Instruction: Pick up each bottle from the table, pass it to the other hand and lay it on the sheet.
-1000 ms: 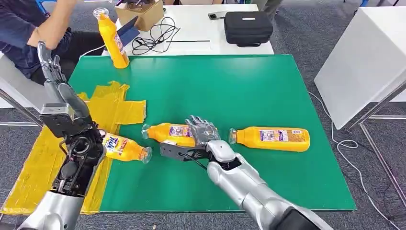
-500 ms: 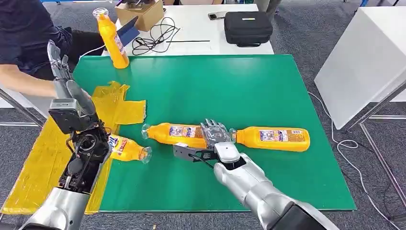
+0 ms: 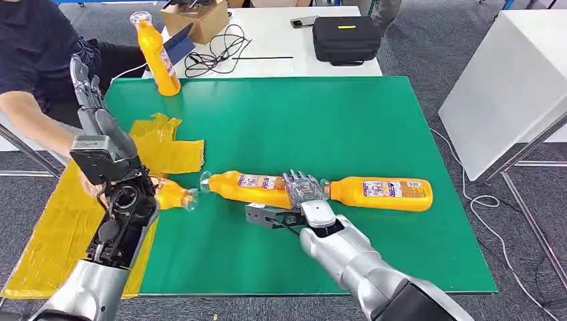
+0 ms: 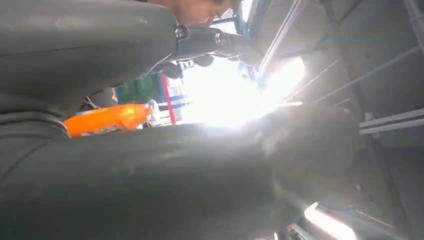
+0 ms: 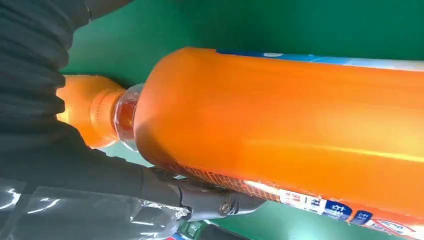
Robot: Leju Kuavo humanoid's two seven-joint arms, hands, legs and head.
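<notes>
Two lying bottles flank the right hand (image 3: pixel 302 188); its fingers wrap the middle bottle (image 3: pixel 249 186). Close firmly before lifting. Left hand (image 3: pixel 85 90) spread, raised.

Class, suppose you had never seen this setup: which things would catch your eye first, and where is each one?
Bright orange bottles on the green table: one bottle lies near the middle with the right hand on its base end, a second lying bottle is just to its right, and an upright bottle stands at the far left corner. A crumpled yellow sheet drapes the left edge, where the raised left hand stands above a partly hidden bottle.
</notes>
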